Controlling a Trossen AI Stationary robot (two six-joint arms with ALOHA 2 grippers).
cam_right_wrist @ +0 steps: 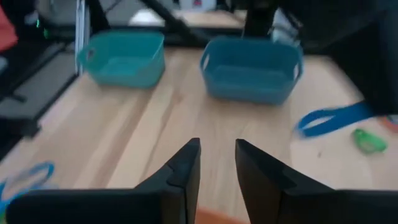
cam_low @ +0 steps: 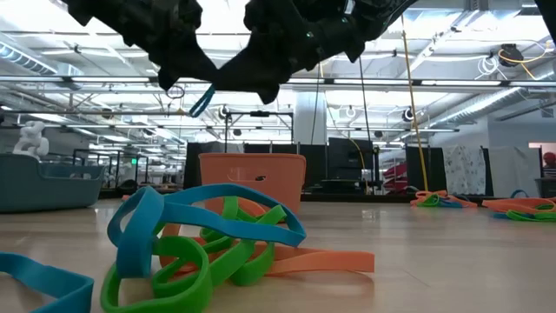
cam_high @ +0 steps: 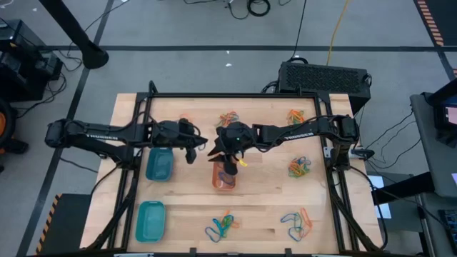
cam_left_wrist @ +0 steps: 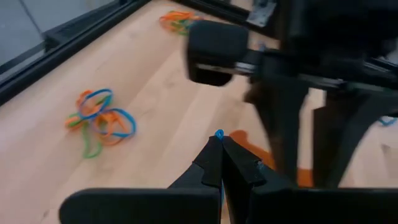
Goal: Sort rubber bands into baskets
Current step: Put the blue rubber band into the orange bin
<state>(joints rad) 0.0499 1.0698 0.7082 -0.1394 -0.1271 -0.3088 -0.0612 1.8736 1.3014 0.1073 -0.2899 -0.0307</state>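
Rubber bands lie in loose clusters [cam_high: 223, 226] around my table [cam_high: 264, 207], and one blue band [cam_low: 201, 101] hangs pinched in my left jaws, which are closed tight on it above the middle of the table. My right gripper [cam_right_wrist: 217, 163] hovers over the orange basket [cam_high: 224, 178] with its jaws a narrow gap apart and nothing between them. The blue basket [cam_high: 159, 163] and the teal basket [cam_high: 151, 220] sit toward my left side.

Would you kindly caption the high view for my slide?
Both grippers meet above the orange basket: left gripper shut on a blue rubber band, right gripper open.
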